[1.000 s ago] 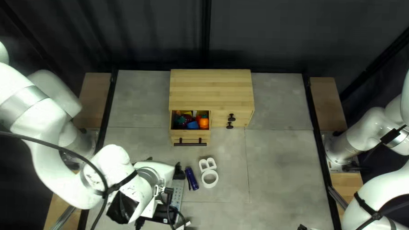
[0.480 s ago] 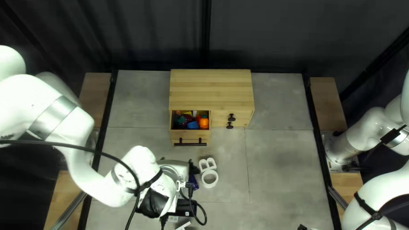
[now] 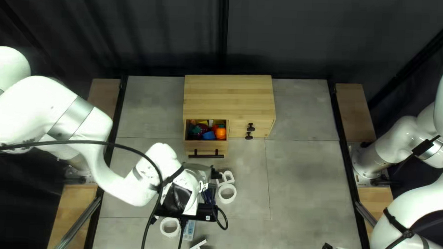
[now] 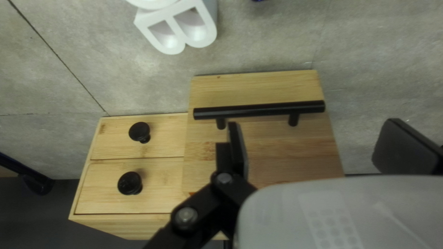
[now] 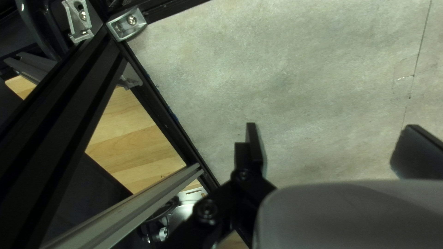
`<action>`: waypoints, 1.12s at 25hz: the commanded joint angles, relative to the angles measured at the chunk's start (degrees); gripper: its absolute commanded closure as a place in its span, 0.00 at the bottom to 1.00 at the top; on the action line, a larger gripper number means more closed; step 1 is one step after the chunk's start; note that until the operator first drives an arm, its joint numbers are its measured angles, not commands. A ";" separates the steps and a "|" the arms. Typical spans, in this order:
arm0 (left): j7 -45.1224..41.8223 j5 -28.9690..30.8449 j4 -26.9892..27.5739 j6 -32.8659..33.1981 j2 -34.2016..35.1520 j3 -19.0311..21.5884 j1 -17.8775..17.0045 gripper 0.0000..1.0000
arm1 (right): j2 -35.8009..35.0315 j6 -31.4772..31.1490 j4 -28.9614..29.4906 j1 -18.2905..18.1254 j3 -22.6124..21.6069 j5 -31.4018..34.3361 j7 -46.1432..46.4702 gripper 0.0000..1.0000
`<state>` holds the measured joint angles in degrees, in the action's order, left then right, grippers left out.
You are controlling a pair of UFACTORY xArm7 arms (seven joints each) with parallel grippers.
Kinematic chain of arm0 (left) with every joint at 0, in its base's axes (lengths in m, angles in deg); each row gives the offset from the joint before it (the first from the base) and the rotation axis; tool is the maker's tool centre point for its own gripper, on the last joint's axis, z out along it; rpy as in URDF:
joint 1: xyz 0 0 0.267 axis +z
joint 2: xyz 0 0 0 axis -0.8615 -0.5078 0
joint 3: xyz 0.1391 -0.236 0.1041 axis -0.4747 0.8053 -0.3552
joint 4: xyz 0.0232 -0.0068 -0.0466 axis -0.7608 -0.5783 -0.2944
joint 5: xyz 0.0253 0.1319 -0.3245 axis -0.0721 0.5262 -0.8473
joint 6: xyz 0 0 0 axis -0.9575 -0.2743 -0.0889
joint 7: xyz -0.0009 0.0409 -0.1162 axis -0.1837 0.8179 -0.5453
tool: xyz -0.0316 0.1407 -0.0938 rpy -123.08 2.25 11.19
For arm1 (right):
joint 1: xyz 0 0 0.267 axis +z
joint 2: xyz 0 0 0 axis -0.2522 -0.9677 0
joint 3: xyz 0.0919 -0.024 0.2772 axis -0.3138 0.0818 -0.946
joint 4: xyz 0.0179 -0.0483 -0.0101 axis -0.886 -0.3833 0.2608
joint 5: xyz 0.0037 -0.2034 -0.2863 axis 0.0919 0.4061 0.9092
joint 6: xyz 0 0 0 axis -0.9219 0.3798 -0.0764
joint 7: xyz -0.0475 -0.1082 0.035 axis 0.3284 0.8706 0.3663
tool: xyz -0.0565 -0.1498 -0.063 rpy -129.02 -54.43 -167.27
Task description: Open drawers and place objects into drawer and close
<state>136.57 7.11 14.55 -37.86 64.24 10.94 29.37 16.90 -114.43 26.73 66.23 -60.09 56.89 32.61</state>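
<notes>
On the cabinet (image 3: 230, 95) are two knobs (image 4: 129, 183), one handle (image 4: 258, 110).

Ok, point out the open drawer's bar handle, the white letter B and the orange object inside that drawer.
Bar handle (image 4: 258, 109): left wrist view, middle of the bar.
White letter B (image 4: 177, 31): left wrist view, middle crossbar.
Orange object (image 3: 221, 134): top left view, upward face.

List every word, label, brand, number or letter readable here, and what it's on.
"B": the shape of the white block by the drawer handle.
"O", perhaps: the white ring beside it, possibly just a ring.
Too small to read: any print on the pale blue item.
No other text is legible.
</notes>
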 commanded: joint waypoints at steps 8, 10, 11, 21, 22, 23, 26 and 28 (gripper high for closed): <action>0.29 -0.38 0.99 0.24 -1.70 -1.23 1.34 0.00 | 0.00 0.00 0.00 0.00 0.00 0.00 0.00 0.00; 0.75 -0.09 1.06 0.71 -2.03 -1.61 1.78 0.00 | 0.00 0.00 0.00 0.00 0.00 0.00 0.00 0.00; 0.91 0.05 1.05 0.89 -2.20 -1.76 1.94 0.00 | 0.00 0.00 0.00 0.00 0.00 0.00 0.00 0.00; -0.18 1.47 -0.87 1.39 -0.70 -2.37 2.37 0.00 | 0.00 0.00 0.00 0.00 0.00 0.00 0.00 0.00; -0.49 1.59 -1.13 1.61 -0.64 -2.31 2.28 0.00 | 0.00 0.00 0.00 0.00 0.00 0.00 0.00 0.00; -0.61 1.66 -1.27 1.80 -0.65 -2.30 2.28 0.00 | 0.00 0.00 0.00 0.00 0.00 0.00 0.00 0.00; -1.01 2.10 -1.85 2.40 -0.43 -2.41 2.34 0.00 | 0.00 0.00 0.00 0.00 0.00 0.00 0.00 0.00; -1.21 2.42 -2.19 2.76 -0.25 -2.51 2.42 0.00 | 0.00 0.00 0.00 0.00 0.00 0.00 0.00 0.00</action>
<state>135.55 9.28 12.66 -35.41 63.83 8.52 31.72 16.90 -114.43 26.73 66.23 -60.09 56.89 32.61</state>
